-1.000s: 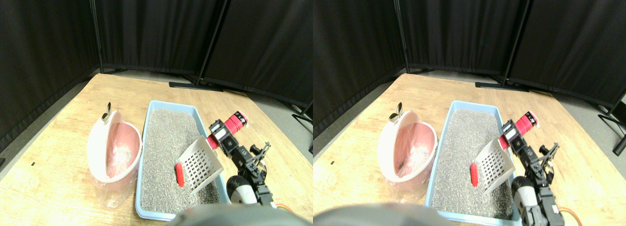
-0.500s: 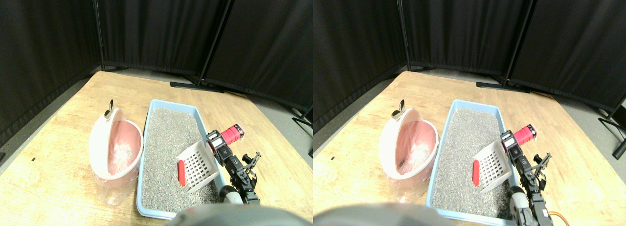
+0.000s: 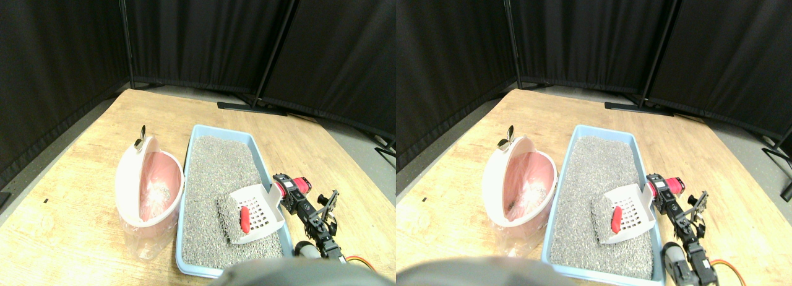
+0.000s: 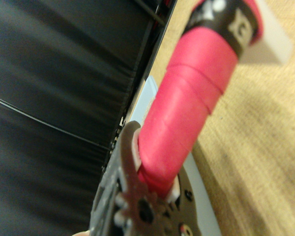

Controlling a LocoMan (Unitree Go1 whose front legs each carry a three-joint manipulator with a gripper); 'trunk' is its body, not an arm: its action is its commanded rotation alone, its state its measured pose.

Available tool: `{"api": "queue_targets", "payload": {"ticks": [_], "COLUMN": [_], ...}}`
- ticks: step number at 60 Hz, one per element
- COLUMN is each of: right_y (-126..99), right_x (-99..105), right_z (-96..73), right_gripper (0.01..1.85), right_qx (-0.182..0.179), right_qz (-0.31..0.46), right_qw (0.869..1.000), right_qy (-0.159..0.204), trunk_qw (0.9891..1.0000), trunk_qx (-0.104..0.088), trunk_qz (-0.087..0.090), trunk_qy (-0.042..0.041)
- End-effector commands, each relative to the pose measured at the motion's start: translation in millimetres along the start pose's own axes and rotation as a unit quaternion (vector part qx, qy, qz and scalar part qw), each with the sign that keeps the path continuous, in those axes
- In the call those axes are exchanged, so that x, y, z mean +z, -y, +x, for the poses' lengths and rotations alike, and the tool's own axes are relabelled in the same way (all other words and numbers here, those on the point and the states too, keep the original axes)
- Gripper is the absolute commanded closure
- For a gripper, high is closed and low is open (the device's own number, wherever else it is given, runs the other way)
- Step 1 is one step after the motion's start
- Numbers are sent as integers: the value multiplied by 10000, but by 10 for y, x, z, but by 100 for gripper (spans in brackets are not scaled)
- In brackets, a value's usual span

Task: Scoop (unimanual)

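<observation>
Clamping the scoop's red handle (image 3: 299, 185), the jaws keep its basket (image 3: 257, 215) inside the tray rim (image 3: 272, 177).

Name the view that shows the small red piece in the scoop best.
The stereo pair view. There the red piece lies in the white slotted scoop beside a heap of litter, over the blue litter tray. The wrist view shows none of it, only the scoop's red wrapped handle.

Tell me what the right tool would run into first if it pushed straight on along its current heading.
Probably the grey litter in the light blue plastic tray: the right tool points left along the white slotted scoop it carries; depth is unclear.
</observation>
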State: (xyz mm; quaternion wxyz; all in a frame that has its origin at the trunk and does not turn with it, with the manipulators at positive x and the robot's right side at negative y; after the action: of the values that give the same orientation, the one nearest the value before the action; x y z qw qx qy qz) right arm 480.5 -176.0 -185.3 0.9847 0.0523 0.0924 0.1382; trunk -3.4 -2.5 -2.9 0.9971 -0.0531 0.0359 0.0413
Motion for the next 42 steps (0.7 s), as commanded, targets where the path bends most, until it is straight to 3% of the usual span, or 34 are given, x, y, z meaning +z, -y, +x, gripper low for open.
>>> {"api": "queue_targets", "payload": {"ticks": [1,8,12,20,30,35,42], "right_y": [26,48,71,78,57,29,-5], "right_x": [169,269,319,366,439,498,597], "right_z": [11,4,26,68,134,148,191], "right_gripper": [181,181,181,181,181,181,181], "right_qx": [-35,-214,-71,-170,-34,-104,59], "right_qz": [167,271,380,874,1184,1240,1259], "right_qw": [9981,9978,9968,9922,9874,9863,9837], "right_qy": [593,558,692,877,1046,1083,1283], "trunk_qw": [10000,10000,10000,10000,9999,9999,9998], "trunk_qx": [28,31,39,66,99,106,143], "trunk_qz": [-43,-43,-50,-57,-65,-63,-97], "trunk_qy": [-34,-19,-6,15,39,49,61]}}
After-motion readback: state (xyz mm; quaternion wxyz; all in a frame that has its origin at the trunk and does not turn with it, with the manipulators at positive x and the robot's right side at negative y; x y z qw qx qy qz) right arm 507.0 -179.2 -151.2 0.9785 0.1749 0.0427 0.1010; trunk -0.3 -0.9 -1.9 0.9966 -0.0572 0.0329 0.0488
